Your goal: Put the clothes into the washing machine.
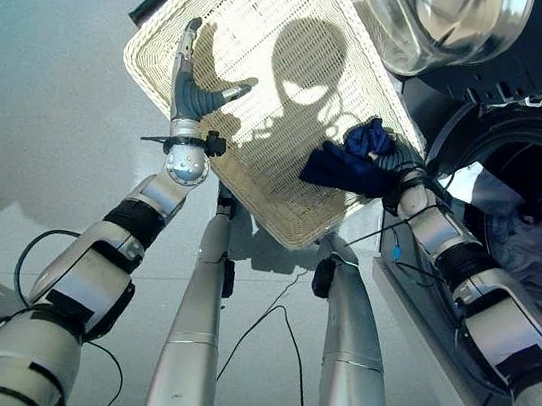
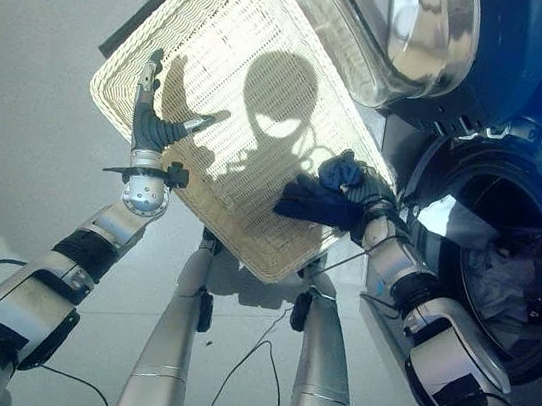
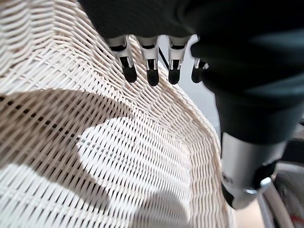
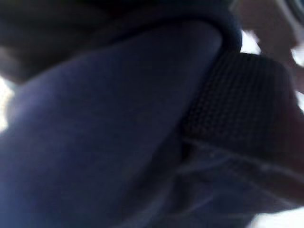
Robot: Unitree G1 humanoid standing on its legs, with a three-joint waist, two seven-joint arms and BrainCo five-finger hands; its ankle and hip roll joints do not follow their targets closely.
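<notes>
Right robot hand (image 1: 397, 168) bunched on navy garment (image 1: 342, 163), ready for drum (image 1: 535, 225) alongside; left robot hand (image 1: 192, 86) spread, hovering over wicker basket (image 1: 269, 72).

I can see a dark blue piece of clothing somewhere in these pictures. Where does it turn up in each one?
Left eye view: the dark blue garment lies bunched at the wicker basket's right rim, at the right hand.
Right eye view: same place, by the washing machine's drum opening.
Left wrist view: basket weave past the left hand.
Right wrist view: blue cloth up close.
Shared landmark: the basket.
</notes>
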